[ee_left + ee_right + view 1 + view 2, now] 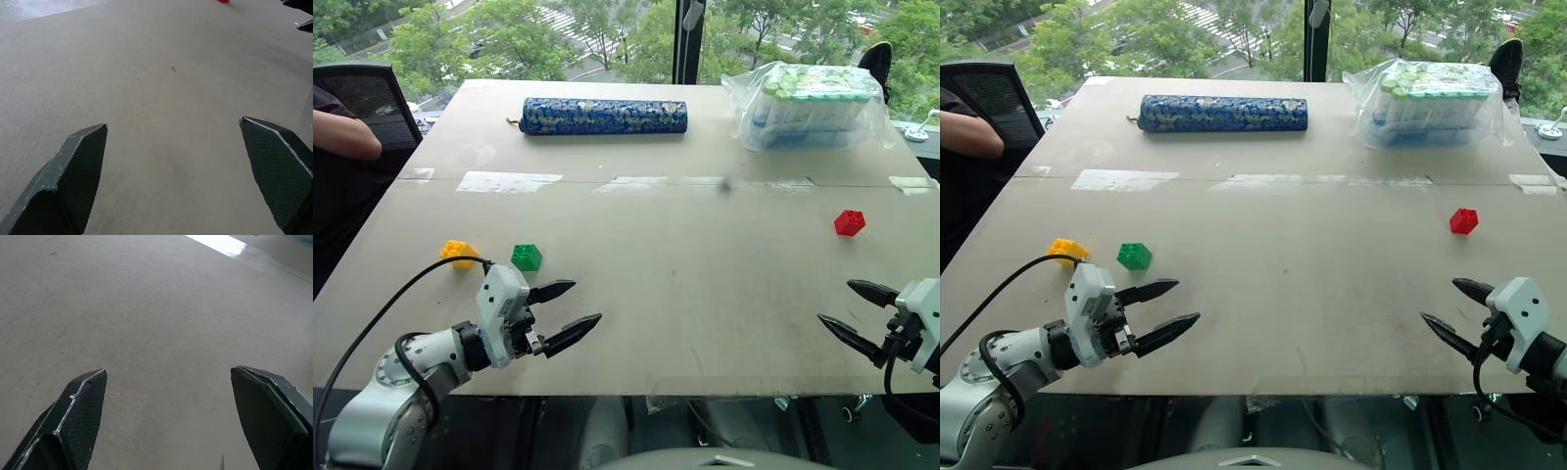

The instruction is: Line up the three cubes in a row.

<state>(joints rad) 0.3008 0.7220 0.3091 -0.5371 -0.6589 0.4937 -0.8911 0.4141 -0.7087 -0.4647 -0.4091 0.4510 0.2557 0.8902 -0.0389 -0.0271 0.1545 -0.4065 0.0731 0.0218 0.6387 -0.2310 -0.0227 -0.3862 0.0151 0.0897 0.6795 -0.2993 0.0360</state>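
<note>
Left gripper (576,305) wide, empty; green cube (527,257) just beyond the gripper's body, yellow cube (460,252) beside it. Right gripper (847,311) wide, empty; red cube (849,222) well beyond.

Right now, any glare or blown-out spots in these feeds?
Eye views: tape strips across the table shine pale, plastic bag glints, daylight from the window behind; cubes read fine. Right wrist view: a bright white patch at the far edge. Left wrist view: even, no hotspot.
</note>
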